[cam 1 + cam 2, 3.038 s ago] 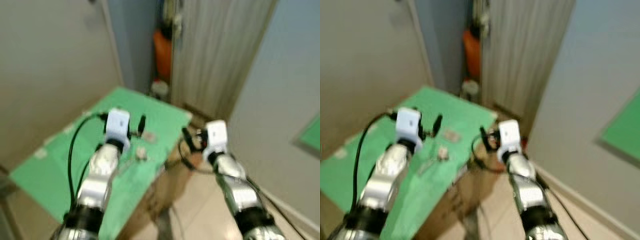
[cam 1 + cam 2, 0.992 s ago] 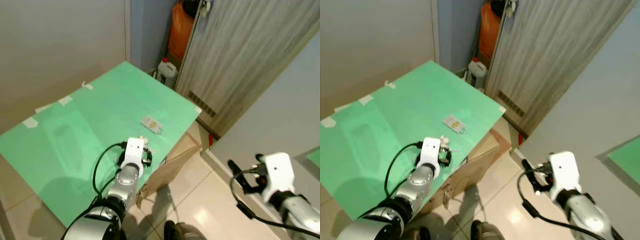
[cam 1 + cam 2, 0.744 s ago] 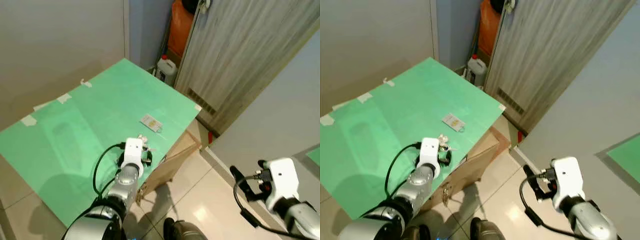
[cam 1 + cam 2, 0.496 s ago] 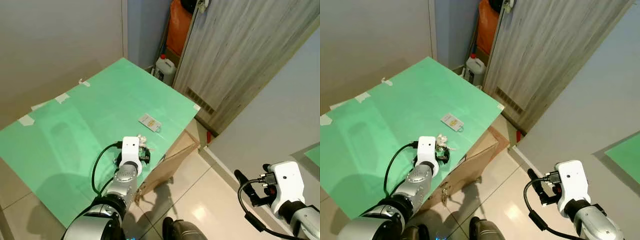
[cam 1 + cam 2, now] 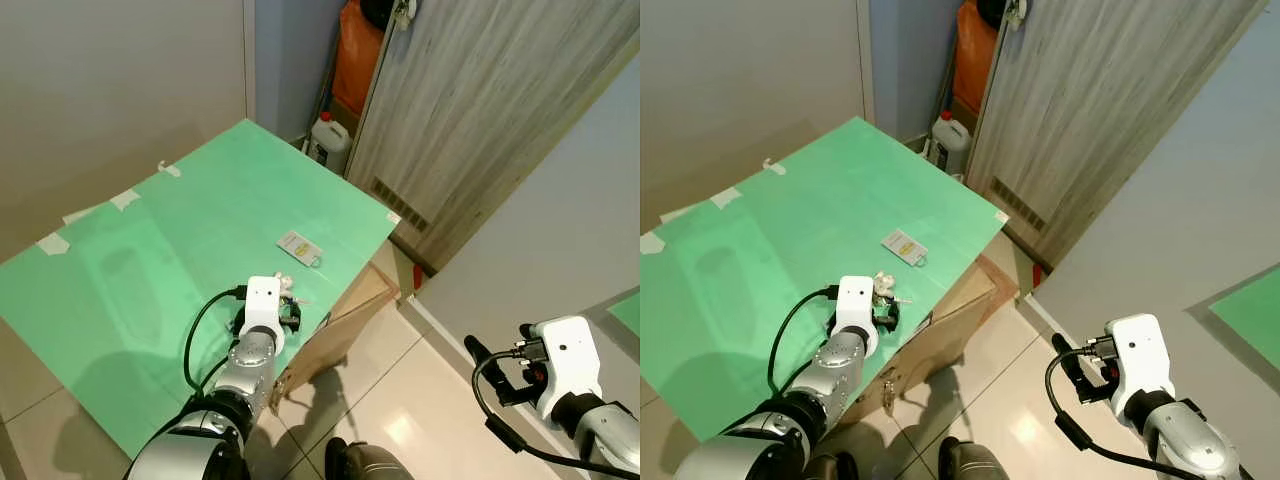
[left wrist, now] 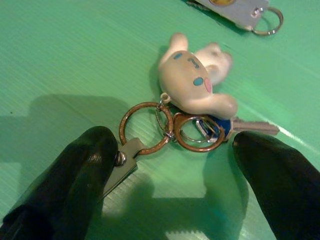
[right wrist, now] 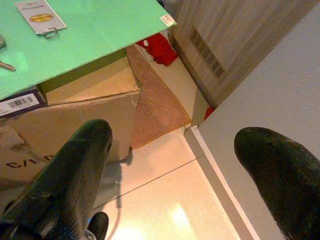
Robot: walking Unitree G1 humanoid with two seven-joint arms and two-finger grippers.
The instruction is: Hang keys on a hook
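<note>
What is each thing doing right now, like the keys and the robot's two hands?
keys: lying flat on the green board, not yet picked up
left gripper: open, fingers either side of the keys
right gripper: open, holding nothing, out over the floor
white tag: lying flat on the board, beyond the keys
green board: lying on cardboard boxes, taped at its edge
wooden door: open

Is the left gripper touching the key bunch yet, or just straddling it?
Just straddling it. In the left wrist view, one finger hovers over the flat metal tag of the key bunch; the other finger sits just clear of the key tip. The left gripper is open.
</note>
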